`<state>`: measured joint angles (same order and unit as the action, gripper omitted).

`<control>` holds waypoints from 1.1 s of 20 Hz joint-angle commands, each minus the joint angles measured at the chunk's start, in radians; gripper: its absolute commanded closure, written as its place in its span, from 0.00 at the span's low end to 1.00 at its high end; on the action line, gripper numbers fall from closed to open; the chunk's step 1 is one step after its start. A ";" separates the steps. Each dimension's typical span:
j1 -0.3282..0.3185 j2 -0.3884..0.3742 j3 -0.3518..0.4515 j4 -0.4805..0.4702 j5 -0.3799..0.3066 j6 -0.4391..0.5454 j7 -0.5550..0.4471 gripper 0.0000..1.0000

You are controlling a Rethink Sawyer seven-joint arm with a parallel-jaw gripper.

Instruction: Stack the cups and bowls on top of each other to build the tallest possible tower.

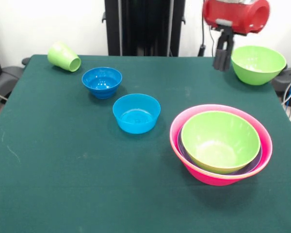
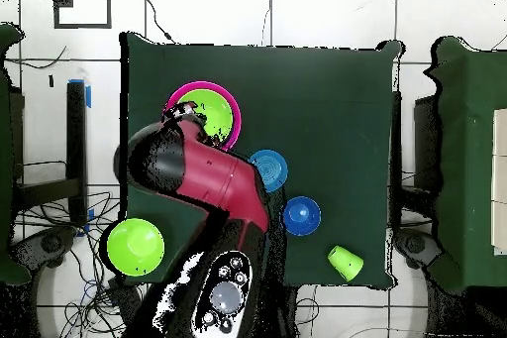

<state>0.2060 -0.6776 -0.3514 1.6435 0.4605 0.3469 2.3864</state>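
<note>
Front view, claw [image 1: 222, 60] hanging high above tower, finger spread unclear, lone green bowl apart

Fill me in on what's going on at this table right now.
A robot arm is stacking bowls into a tower. Its end effector hangs high above the stacked bowls, holding nothing. The tower so far is a pink bowl with a green bowl nested on top and a purple rim showing between them. Two blue bowls sit apart on the green table, and a light-green cup lies tipped over at a far corner.
</note>
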 commanded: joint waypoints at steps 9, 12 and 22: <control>0.035 0.013 0.005 0.120 -0.035 0.037 0.130 0.00; 0.008 0.002 0.021 0.130 -0.049 0.034 0.091 0.00; -0.054 -0.026 0.051 0.157 -0.080 0.036 0.032 0.00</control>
<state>0.1801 -0.7065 -0.3773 1.6793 0.4600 0.3469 2.3864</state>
